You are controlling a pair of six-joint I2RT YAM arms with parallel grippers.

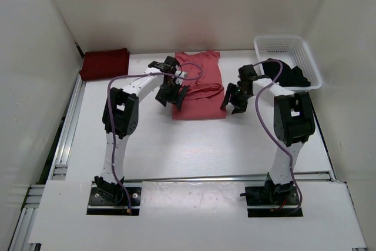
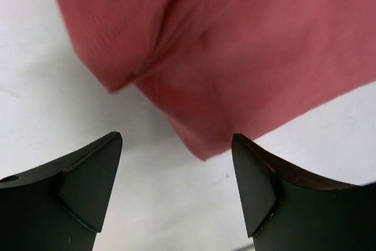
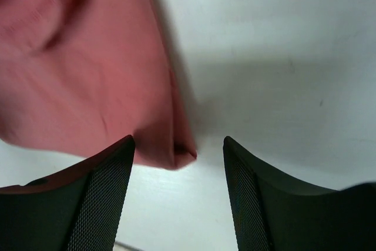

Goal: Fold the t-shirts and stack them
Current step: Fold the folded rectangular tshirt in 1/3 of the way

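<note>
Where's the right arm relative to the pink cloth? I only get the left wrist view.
Observer: Top view shows it at the right edge of the salmon pink cloth t-shirt.
Operator: Its jaws holding anything?
Observer: No. In the right wrist view the right jaws stand open, with a shirt corner loose in the gap, unclamped.
Operator: Other shirts?
Observer: The dark maroon red cloth shirt lies folded at the far-left corner of the white table. The black cloth shirt sits in the white plastic mesh basket, far right.

White mesh basket (image 1: 279, 45) at table's (image 1: 194, 145) far right corner; metal rail (image 1: 66, 130) along left edge.
</note>
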